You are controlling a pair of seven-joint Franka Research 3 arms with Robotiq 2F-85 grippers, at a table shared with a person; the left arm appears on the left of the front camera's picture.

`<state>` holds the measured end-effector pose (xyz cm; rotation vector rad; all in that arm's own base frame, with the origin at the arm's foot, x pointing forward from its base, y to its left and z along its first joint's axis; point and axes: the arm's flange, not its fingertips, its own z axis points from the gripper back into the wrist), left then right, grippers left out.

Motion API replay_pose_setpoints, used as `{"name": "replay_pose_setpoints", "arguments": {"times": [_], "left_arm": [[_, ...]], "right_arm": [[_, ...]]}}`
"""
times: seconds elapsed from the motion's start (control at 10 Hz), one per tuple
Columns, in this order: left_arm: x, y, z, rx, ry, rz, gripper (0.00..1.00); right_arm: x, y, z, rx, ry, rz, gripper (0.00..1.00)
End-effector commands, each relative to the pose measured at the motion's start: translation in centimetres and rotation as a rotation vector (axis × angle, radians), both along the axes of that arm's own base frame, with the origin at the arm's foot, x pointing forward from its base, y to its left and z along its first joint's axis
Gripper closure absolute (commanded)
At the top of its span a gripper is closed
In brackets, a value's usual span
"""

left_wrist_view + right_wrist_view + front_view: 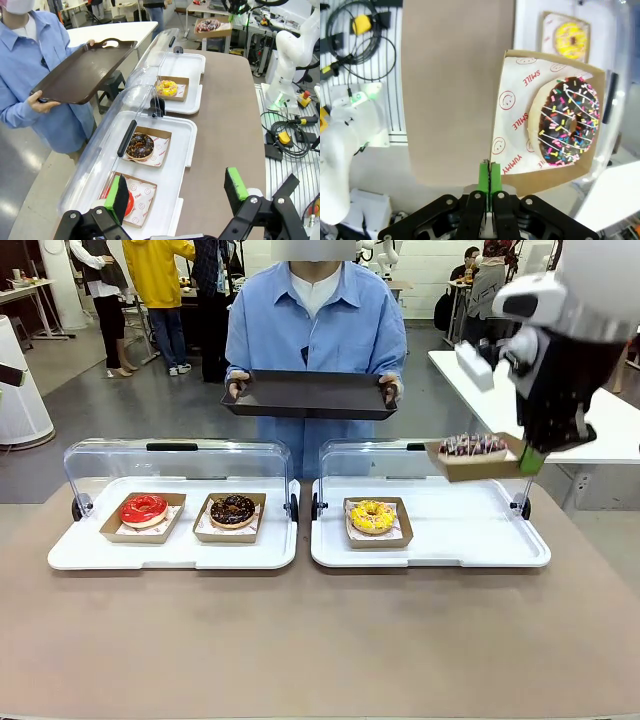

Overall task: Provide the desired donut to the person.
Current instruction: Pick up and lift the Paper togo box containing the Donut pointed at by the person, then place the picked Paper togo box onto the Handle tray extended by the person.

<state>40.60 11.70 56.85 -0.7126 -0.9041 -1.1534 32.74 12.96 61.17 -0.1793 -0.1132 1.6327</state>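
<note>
Person (315, 330): top centre of the front view, holding a dark serving tray (310, 395) out level.
Left fingers (119, 195): spread wide, nothing between them.
Right fingers (483, 180): pinched tight on one wall of the cardboard tray (468, 471).
Sprinkled chocolate donut (472, 445): in that cardboard tray, aloft at the right of the front view.
Handling: probably light; thin card may sag from a one-edge grip, so keep it level. The icing looks soft, so grip only the card.
Print: the liner reads "SMILE" and "YUMMY".

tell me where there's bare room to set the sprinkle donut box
The dark tray the person holds is bare. On the right white tray, the half right of the yellow donut box is free. The brown table before both trays is open. Crowded: left white tray, with red donut box and chocolate donut box.
</note>
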Motion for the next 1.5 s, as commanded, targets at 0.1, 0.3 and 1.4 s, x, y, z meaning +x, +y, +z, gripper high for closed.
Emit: {"name": "replay_pose_setpoints", "arguments": {"times": [0.1,0.3,1.4], "left_arm": [[-0.1,0.1,0.2,0.0,-0.004,0.001,0.0],[-0.1,0.1,0.2,0.0,-0.004,0.001,0.0],[-0.1,0.1,0.2,0.0,-0.004,0.001,0.0]], "right_arm": [[3.4,1.0,2.8,0.026,0.0,-0.067,1.0],[5.5,1.8,3.4,0.053,0.012,-0.063,1.0],[4.6,1.1,3.0,0.034,-0.006,-0.05,1.0]]}}
